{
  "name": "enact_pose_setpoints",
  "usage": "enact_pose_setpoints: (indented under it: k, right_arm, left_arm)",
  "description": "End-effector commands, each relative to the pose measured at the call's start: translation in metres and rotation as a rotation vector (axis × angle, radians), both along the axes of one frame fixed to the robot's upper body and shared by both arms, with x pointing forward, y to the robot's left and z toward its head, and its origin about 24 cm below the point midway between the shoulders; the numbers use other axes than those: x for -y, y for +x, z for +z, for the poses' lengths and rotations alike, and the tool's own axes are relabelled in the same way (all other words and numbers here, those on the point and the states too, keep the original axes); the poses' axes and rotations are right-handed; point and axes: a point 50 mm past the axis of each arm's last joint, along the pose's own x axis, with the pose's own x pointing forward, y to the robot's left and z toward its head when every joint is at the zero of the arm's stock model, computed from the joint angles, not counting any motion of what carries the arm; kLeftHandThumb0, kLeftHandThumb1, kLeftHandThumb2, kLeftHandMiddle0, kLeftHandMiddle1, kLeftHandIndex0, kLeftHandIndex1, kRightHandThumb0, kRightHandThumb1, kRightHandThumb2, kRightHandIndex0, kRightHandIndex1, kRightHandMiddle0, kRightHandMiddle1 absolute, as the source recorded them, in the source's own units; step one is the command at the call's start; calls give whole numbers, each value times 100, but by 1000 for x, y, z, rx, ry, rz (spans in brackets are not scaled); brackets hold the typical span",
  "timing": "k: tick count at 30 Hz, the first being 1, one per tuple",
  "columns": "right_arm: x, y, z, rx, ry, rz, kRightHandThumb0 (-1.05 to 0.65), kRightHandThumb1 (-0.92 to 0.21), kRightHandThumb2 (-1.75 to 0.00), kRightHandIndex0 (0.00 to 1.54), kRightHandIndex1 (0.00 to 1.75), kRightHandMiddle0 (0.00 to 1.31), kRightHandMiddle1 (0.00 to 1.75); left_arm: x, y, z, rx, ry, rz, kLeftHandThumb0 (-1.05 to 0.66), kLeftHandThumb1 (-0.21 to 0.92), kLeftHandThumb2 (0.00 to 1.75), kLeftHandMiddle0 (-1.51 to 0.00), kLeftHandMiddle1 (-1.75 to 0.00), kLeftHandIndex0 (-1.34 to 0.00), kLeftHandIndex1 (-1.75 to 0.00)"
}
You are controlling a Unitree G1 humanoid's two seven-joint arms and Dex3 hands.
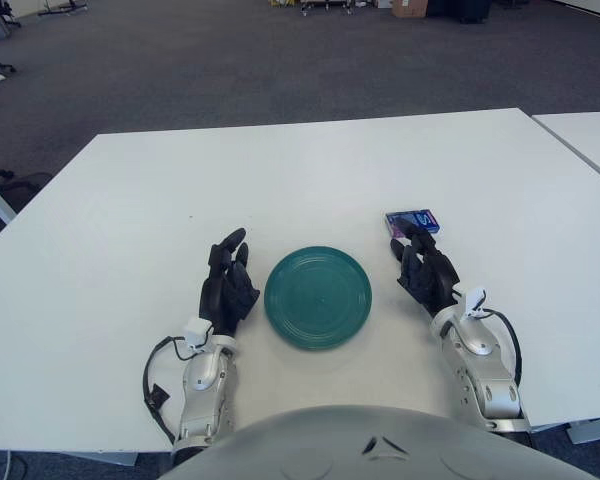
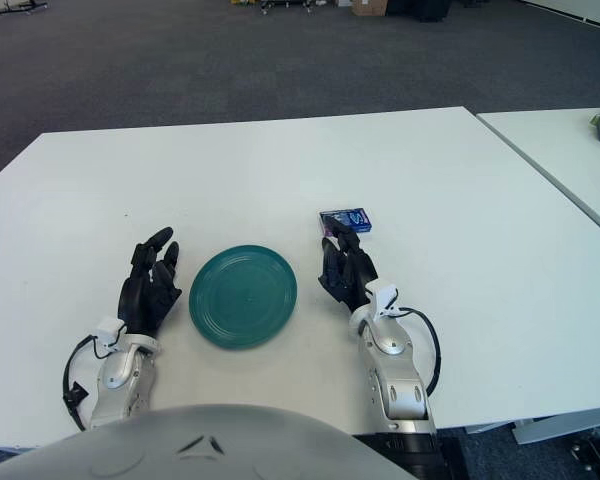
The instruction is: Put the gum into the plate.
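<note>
Gum [image 1: 412, 221], a small flat rectangular pack with glossy blue-purple wrapping, lies on the bench [image 1: 310, 170] to the right of the plate and slightly farther from the robot. The plate [image 1: 318, 297] is a round, shallow teal disc with concentric ridges. The right robot hand [image 1: 427, 270], black-fingered, rests right of the plate, fingertips touching the pack's near edge, loosely extended, gripping nothing. The left robot hand [image 1: 228, 285] lies just left of the plate, fingers relaxed, empty. The bench is smooth matte white.

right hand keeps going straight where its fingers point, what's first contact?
The gum pack. The right hand points away from the robot, fingertips at the pack's near edge; whether they already touch is unclear. Beyond it, only bare table.
</note>
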Motion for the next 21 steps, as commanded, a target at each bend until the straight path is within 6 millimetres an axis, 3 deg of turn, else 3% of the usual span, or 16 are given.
enact_pose_setpoints:
  k: [1,5,15,21]
  right_arm:
    - [1,3,18,59,18,16,-60,-92,-83,23,1,0,48]
    - [1,6,35,121,31,24,-59,-92,-80,25,1,0,51]
    - [13,28,86,448,-266,58,-56,-92,-64,47,8,4,84]
    - [20,30,104,813,-783,55,-60,-92,-49,55,12,8,91]
  left_arm:
    - [4,-5,-15,-85,-8,-4,-93,92,92,-37,-4,-3,-87]
    - [5,-3,-15,-83,-11,-1,-94,92,92,-38,-4,-3,-87]
    - [8,0,-16,-101,-3,-16,-91,92,92,-36,-2,0,-85]
    - [9,0,-16,-104,-27,-17,-91,92,90,-36,-1,0,-85]
